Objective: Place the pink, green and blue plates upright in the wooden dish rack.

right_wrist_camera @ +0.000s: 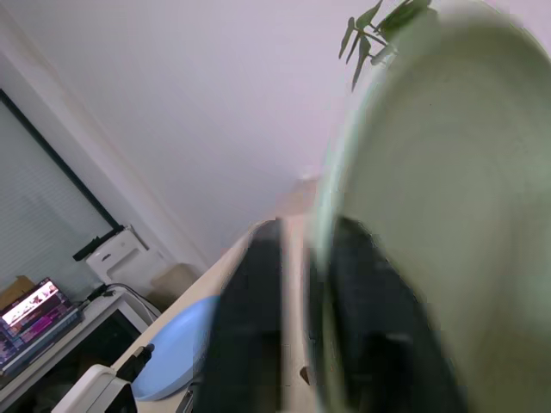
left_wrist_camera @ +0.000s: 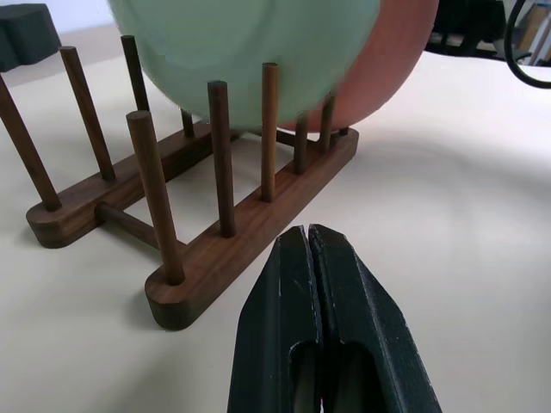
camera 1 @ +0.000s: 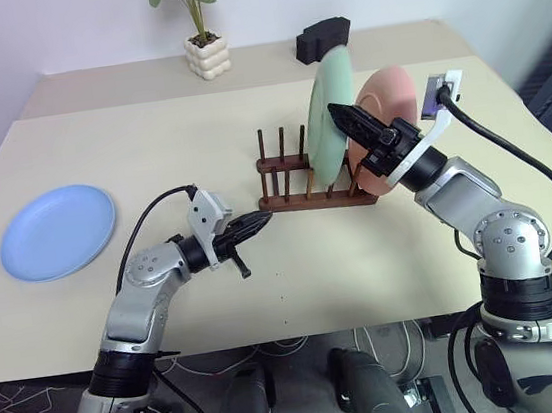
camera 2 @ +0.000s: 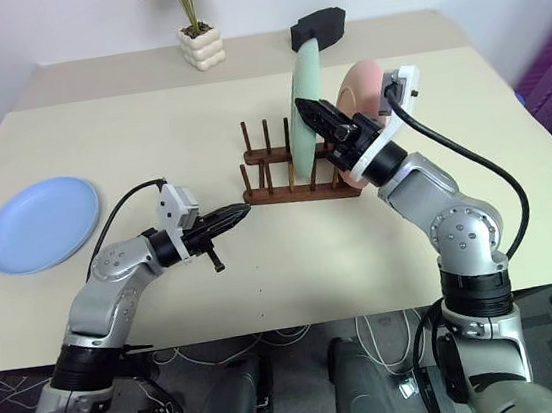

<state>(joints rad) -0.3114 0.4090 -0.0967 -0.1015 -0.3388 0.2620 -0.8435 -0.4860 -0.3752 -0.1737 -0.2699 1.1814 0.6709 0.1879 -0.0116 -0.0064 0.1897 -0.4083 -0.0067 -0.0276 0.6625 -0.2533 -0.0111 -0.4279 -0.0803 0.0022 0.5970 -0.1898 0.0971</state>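
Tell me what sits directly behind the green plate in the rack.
The pink plate stands upright behind the green plate in the wooden dish rack. Its lower left part is covered by the green plate and right pincer.

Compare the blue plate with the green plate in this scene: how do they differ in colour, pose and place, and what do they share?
The blue plate is light blue; the green plate is pale mint. The blue plate lies flat on the table; the green plate stands on edge between the pegs of the wooden dish rack. The blue plate sits alone at the robot's left; the green plate has the right gripper at its rim. Both are plain, round and shallow.
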